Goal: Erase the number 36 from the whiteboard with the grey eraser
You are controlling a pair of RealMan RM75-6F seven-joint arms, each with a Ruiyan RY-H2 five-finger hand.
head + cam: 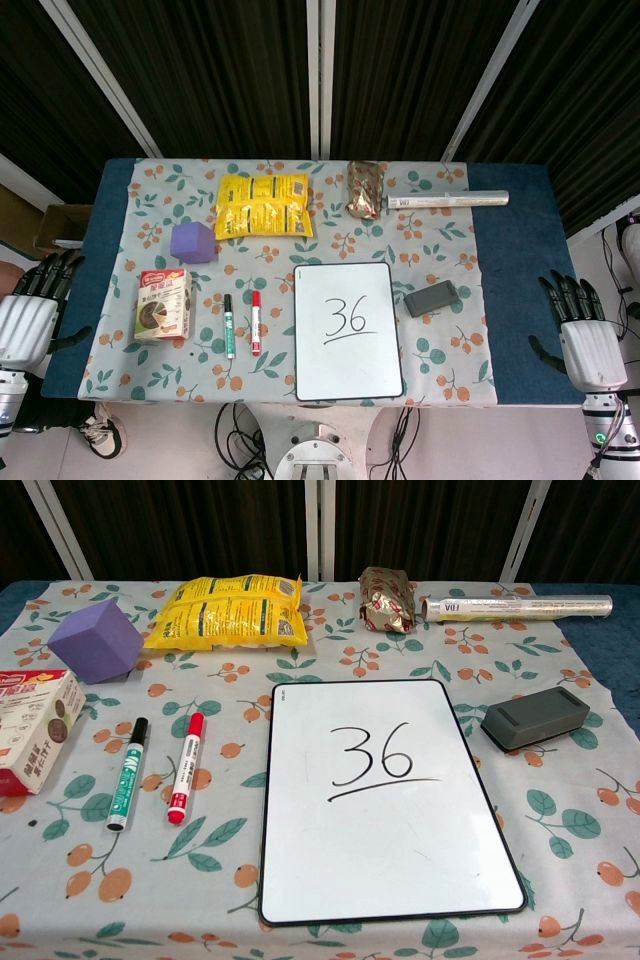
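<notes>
Head view shows the task not yet started: the left hand (28, 315) and right hand (588, 345) hang off the table's side edges, fingers spread, holding nothing. The whiteboard (347, 330) lies front and centre with the 36 (345, 316) and its underline intact. The grey eraser (431, 298) lies untouched just beside the board, at its two o'clock. Next, I judge, the right hand must reach in toward its ten o'clock and grasp the eraser.
</notes>
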